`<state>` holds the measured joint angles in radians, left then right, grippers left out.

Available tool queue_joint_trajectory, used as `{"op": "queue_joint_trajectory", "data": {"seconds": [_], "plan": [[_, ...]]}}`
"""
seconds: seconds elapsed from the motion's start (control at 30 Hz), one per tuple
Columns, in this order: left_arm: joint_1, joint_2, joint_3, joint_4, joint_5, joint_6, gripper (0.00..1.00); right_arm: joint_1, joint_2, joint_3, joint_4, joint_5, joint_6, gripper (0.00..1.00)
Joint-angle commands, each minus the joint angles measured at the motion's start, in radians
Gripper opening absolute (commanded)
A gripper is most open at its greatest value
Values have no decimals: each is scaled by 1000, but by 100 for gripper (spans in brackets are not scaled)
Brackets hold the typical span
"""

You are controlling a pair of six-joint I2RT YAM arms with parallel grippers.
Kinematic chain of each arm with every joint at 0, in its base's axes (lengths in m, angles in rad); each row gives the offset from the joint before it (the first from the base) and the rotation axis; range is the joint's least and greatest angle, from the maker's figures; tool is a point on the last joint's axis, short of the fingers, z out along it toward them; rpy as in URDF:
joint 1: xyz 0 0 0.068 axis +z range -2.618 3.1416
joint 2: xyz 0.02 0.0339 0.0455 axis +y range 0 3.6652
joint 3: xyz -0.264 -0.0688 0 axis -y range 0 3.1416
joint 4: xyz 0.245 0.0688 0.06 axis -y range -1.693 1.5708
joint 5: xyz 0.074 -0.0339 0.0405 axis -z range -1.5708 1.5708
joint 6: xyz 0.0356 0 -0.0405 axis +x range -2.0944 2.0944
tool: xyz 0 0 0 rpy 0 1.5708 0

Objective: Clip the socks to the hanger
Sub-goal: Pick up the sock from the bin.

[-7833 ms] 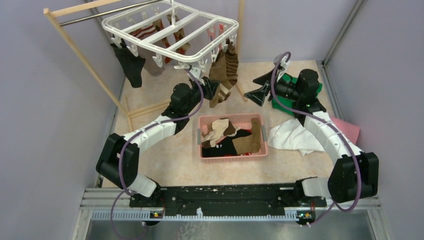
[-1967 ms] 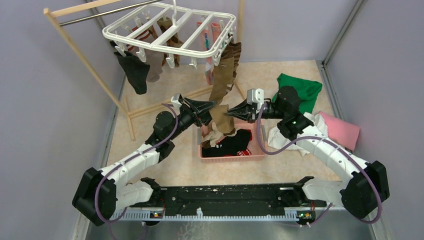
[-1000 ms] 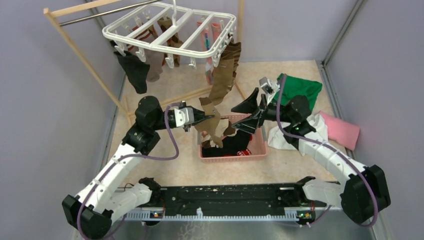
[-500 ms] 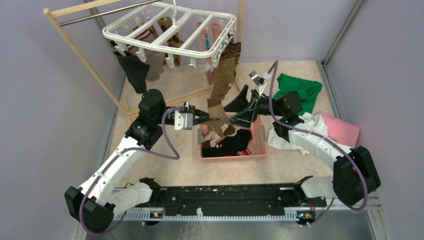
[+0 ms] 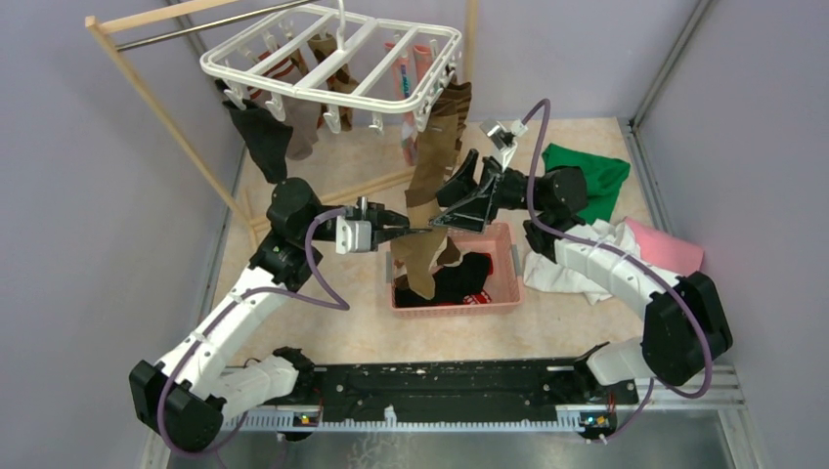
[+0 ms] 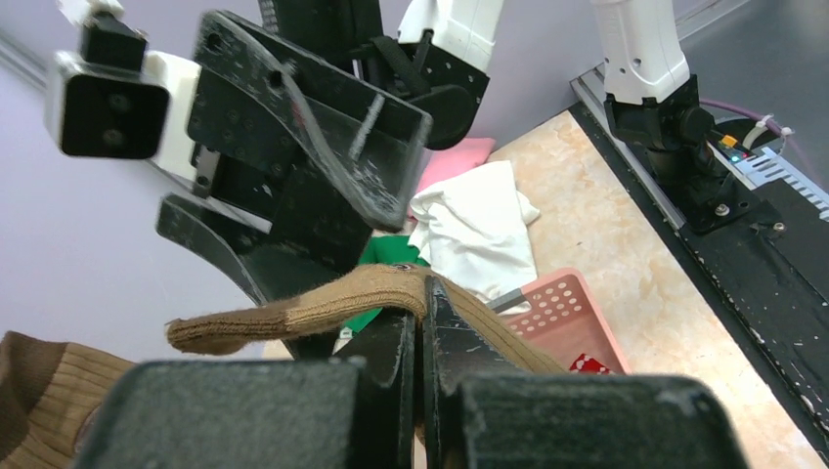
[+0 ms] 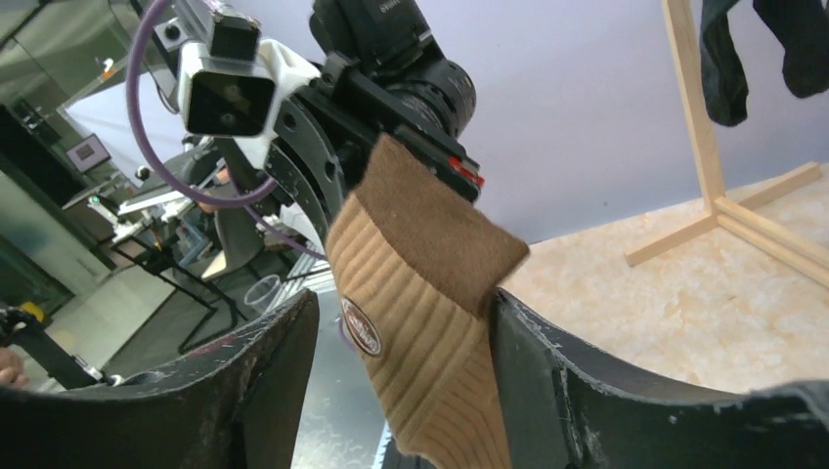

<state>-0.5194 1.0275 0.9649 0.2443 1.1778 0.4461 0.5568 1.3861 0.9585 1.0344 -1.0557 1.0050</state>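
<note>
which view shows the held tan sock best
Top external: the whole tan sock hangs from the left gripper over the pink basket. Right wrist shows only its ribbed end, left wrist a strip beyond the shut fingers.

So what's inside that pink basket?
A black sock and something cream show in the pink basket. The hanging tan sock hides its left part.
</note>
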Motion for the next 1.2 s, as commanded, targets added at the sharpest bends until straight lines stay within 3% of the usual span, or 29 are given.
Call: {"op": "queue_joint_trajectory", "data": {"seconds": [0.0, 0.17, 0.3, 0.4, 0.6, 0.83, 1.03, 1.17], "plan": [[-5, -25, -42, 120, 24, -35, 0, 13, 2, 64, 80, 12, 29, 56], [-4, -50, -80, 127, 9, -60, 0, 13, 5, 65, 88, 22, 23, 30], [-5, -91, -126, 136, -29, -73, 0, 12, 9, 68, 46, 11, -51, 0], [-5, -119, -163, 143, -73, -90, 0, 13, -3, 77, -83, 2, -172, 0], [-4, -188, -254, 223, -173, -181, 15, 18, -47, 80, -274, -24, -418, 0], [-4, -219, -307, 295, -283, -394, 48, 27, -89, 57, -362, -22, -554, 0], [-5, -296, -297, 142, -480, -538, 69, 27, -122, 66, -514, -3, -738, 0], [-4, -343, -306, 149, -536, -638, 87, 26, -143, 68, -584, 5, -846, 0]]}}
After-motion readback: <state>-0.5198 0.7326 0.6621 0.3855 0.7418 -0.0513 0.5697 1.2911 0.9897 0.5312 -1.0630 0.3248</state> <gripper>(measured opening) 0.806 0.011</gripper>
